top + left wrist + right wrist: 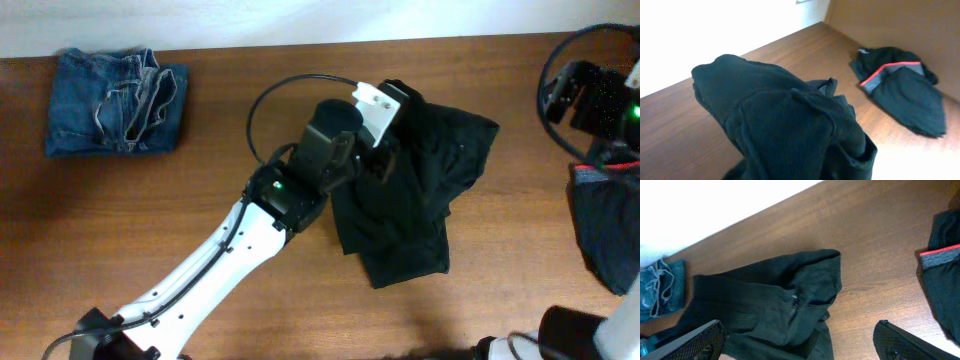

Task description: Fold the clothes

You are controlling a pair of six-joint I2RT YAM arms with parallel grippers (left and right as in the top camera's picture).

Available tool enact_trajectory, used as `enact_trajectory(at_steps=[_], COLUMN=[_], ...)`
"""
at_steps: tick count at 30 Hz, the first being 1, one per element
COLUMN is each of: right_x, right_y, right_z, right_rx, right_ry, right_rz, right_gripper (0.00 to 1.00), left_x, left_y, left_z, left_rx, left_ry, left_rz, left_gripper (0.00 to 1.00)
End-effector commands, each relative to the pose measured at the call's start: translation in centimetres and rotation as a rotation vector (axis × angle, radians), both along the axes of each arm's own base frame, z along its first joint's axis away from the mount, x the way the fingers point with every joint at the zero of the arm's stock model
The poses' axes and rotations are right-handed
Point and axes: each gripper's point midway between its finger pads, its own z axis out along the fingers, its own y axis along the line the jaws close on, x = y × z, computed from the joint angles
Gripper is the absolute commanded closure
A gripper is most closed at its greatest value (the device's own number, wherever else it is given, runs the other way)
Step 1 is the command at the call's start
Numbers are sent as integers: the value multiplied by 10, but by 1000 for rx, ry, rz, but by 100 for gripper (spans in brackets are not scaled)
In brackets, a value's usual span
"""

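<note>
"Black trousers [415, 190], that's the job in hand? A crumpled heap, right of the desk's [150, 230] middle, toward the back edge."

"Yes. The left end effector [385, 158] is raised above the heap's back-left part, closed. Cloth hides its fingers in its own camera, but I'd say it's pinching a fold."

"And the right one?"

"The right end effector [799, 330] hangs by the right edge, jaws spread wide, nothing in them, looking down on the trousers."

"No fold made yet?"

"None I'd call one. The faded jeans [115, 100] at the back left corner look folded; the dark garment with the red band [900, 82] lies at the right edge, apart from the heap. I'd judge this the spreading-out step, before any fold."

"What next, then?"

"The pinched part wants drawing out so the legs come loose, and the open one needs a second hold, on waistband or hem if it can find it. Which lump is which, I can't tell."
</note>
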Motion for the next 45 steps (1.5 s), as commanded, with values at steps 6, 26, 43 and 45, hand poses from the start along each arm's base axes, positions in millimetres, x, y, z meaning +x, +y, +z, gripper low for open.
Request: enact_trajectory(at_steps=[6,26,43,45], right_x=[48,118,118,122], right_y=[-36,-34,11,12], right_z=[-77,-218,-287,-286], right_rx=[-30,117,224,217], right_ry=[246,349,92,71], right_rz=[-50,511,935,941], right_gripper=[1,1,0,1], left_x=[17,15,14,14], left_y=[28,30,30,30], left_z=[5,-2,-3,-3], left_rx=[18,39,40,41], left_ry=[11,36,39,39], left_rz=[75,77,77,76], left_gripper=[98,98,98,98])
